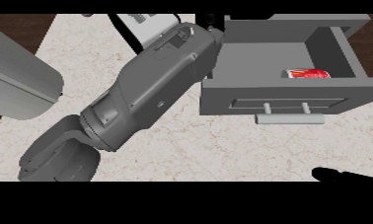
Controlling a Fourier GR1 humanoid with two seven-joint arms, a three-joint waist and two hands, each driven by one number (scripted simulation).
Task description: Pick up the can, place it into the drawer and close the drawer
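Placing step looks done: can (308, 73) lies on its side inside the open drawer (255, 60), against the front wall, toward the drawer's right side. Closing step now in hand. Left forearm stretched across the counter (218, 149) to the drawer's left rear corner; left hand (211, 20) barely visible there, fingers hidden, so cannot tell apart or together. Right hand (331, 174) low, well in front of the drawer, only a dark tip showing; finger state unclear too. Next, probably: push on the drawer front near the handle (288, 118), straight inward until flush.
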